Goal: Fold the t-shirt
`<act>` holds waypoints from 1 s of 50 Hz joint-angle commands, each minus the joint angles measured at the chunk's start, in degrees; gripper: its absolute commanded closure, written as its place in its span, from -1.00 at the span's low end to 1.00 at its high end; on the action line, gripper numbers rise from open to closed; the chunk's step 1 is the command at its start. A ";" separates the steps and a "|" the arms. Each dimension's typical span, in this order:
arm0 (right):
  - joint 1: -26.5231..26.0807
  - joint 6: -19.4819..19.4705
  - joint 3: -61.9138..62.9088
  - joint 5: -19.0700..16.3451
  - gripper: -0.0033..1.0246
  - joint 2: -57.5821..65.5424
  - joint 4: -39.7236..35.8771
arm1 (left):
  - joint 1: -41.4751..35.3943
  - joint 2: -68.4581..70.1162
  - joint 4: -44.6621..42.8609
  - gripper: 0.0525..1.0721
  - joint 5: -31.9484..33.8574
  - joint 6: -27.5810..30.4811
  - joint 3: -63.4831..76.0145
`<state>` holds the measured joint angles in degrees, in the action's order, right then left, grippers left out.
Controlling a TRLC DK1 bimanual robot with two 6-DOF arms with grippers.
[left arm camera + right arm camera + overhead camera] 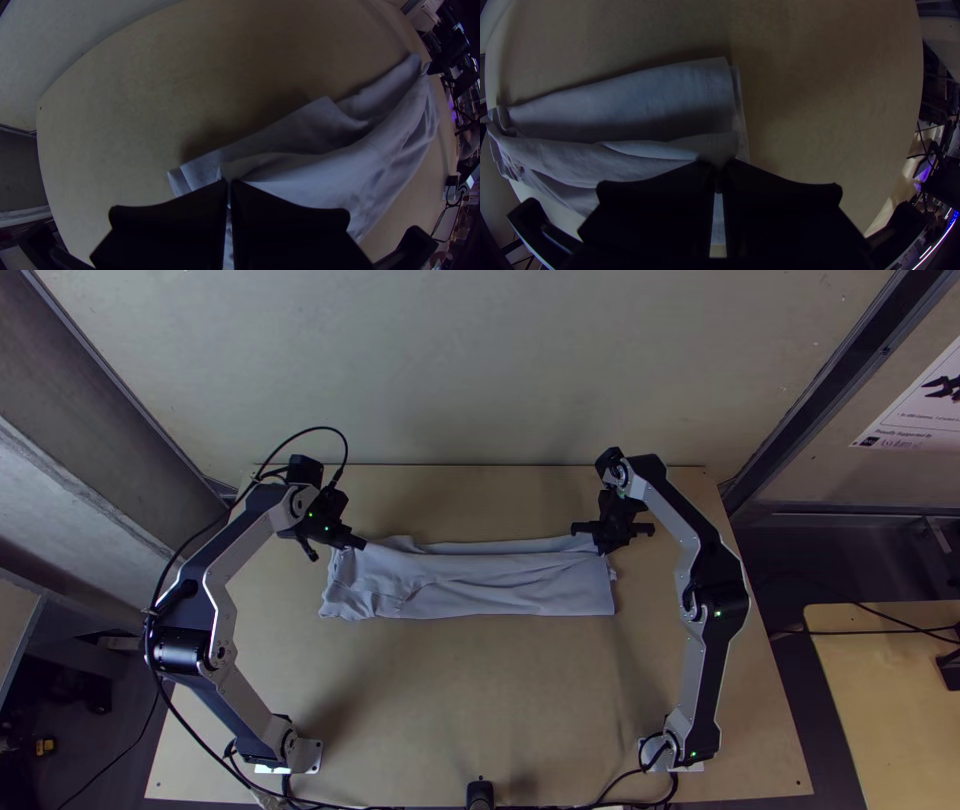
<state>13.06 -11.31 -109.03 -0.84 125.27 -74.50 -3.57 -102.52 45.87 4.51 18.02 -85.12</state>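
Top view: grey shirt (480,588) lay wrinkled in long folded strip across table (450,700), grippers at far corners. Left wrist view: left gripper (357,542) pinched cloth near end. Right wrist view: right gripper (604,548) clamped ridged fold.

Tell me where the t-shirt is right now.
In the top view, the t-shirt lies as a long strip from left to right across the wooden table, the left gripper and right gripper at opposite ends of its far edge.
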 commanded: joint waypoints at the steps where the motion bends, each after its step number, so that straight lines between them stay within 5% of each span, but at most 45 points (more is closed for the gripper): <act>1: 0.04 -0.82 -1.45 0.75 0.94 2.43 0.41 | 0.94 -2.16 -2.45 0.93 0.32 -0.44 3.30; 4: 0.04 -0.82 -1.53 0.75 0.89 2.87 0.85 | 1.02 -3.04 -3.94 0.51 0.32 -1.23 4.35; 8: 0.04 -0.91 -1.36 0.67 0.67 3.22 0.85 | 1.11 -4.36 -4.03 -0.96 0.32 -1.76 5.49; 15: -1.46 -0.55 -2.76 0.75 0.03 3.40 0.93 | 2.26 -4.27 -4.29 -0.92 0.32 -2.20 5.67; 21: -3.13 -0.55 -2.68 0.93 -0.12 0.50 3.13 | 4.01 -1.19 -4.03 -0.92 0.41 -2.90 4.88; 27: -3.83 0.24 -2.94 0.93 -0.70 -3.19 4.54 | 5.60 3.91 -3.06 -0.92 1.81 -3.08 4.88; 31: -3.83 0.76 -3.03 1.02 -0.80 -5.57 5.07 | 6.39 7.16 -1.83 -0.92 2.96 -3.17 4.79; 37: -2.69 1.38 -2.24 9.72 -0.82 -8.47 5.07 | 7.88 11.55 1.59 -0.92 7.00 -4.05 4.97; 50: -2.78 -0.91 -0.48 8.49 -0.93 -16.46 5.07 | 14.74 13.84 8.63 -0.92 22.64 -5.98 6.99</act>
<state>10.07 -10.90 -110.56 8.51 112.99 -69.43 7.94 -89.21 52.23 22.63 13.28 -80.66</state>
